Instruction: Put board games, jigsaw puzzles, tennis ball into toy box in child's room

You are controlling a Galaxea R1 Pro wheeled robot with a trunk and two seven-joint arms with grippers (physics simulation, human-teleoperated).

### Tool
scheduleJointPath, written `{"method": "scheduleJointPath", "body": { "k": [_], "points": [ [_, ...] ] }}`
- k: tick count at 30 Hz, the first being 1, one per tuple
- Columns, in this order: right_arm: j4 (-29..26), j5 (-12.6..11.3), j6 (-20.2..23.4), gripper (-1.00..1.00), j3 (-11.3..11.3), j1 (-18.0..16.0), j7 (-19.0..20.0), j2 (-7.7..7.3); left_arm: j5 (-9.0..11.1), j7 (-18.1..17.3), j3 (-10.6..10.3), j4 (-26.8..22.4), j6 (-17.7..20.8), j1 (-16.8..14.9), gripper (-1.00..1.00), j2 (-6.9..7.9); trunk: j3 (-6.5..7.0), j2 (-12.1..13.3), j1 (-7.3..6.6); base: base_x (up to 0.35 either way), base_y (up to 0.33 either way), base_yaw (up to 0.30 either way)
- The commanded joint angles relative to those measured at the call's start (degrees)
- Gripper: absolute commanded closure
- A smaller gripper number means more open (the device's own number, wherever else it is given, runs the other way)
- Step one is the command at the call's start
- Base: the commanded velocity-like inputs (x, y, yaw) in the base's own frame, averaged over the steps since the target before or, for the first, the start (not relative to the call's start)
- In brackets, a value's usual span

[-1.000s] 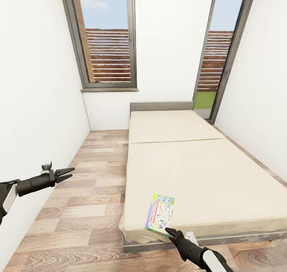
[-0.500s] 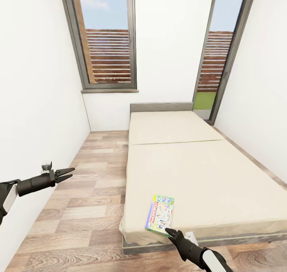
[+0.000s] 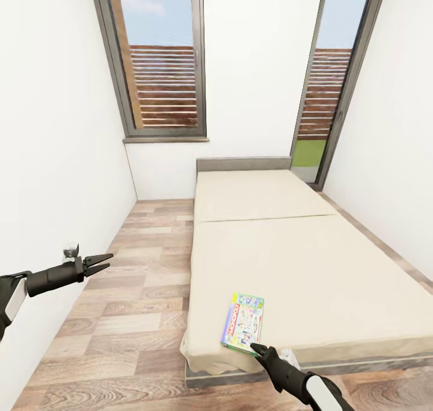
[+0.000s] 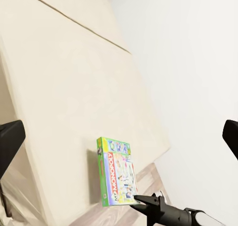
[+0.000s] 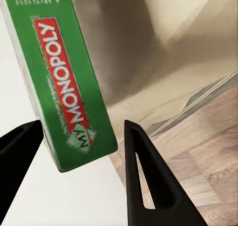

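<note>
One board game, a flat green-pink Monopoly box, is held by my right gripper just above the cream bed close to its foot edge. My right gripper reaches up from below to the box's near corner. In the right wrist view its two dark fingers stand apart, with the green side of the board game between them and a small gap showing beside one finger. My left gripper hovers open over the wood floor to the left of the bed, holding nothing. From the left wrist the board game and the right gripper both show.
The bed fills the right half of a narrow white-walled room, its grey headboard at the far end. A strip of plank floor runs along its left side. A window and a tall glass door are in the far wall.
The whole head view has shifted slightly, so the camera moved. The right gripper stays at the box's corner and the left arm holds still.
</note>
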Motion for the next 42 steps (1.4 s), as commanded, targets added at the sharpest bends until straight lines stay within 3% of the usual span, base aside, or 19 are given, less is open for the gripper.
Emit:
{"method": "scheduleJointPath", "body": {
  "k": [1,11,18,21,28,31,42],
  "points": [
    [-0.01,-0.14,0.44,1.0,-0.29,-0.03,0.02,0.06,0.1,-0.12,0.01,0.01,0.55,-0.03,-1.0,0.0,0.13,0.39,-0.23,0.0,0.0,0.0],
    [-10.23,-0.17,1.11,1.0,-0.27,-0.01,-0.01,0.1,0.09,-0.1,-0.01,0.01,0.55,-0.03,-1.0,-0.11,1.93,4.4,-2.43,0.0,0.0,0.0],
    [-28.34,-0.14,5.01,1.0,-0.06,0.46,-0.26,-0.01,0.09,-0.04,0.13,0.01,0.53,-0.03,-1.0,-0.12,3.18,7.21,-3.97,0.0,0.0,0.0],
    [-32.07,-0.23,5.42,1.0,0.16,0.8,-0.06,0.05,0.09,0.02,0.14,0.01,0.55,-0.03,-1.0,-0.17,3.72,8.41,-4.62,0.0,0.0,0.0],
    [-33.83,-0.13,5.14,1.0,6.14,0.84,-0.08,0.1,0.09,0.01,0.34,0.01,0.6,-0.03,-1.0,-0.18,4.98,11.22,-6.16,0.0,0.0,0.0],
    [-33.9,-0.08,4.93,1.0,7.39,0.88,-0.21,0.13,0.09,0.0,0.26,0.01,0.66,-0.03,-1.0,-0.16,5.52,12.42,-6.82,0.0,0.0,0.0],
    [-32.62,-0.66,1.4,1.0,5.09,1.28,-0.36,-0.5,-0.25,1.5,0.3,1.47,-0.69,0.91,-1.0,-2.08,6.05,13.61,-7.47,0.0,0.0,0.0]
  ]
}}
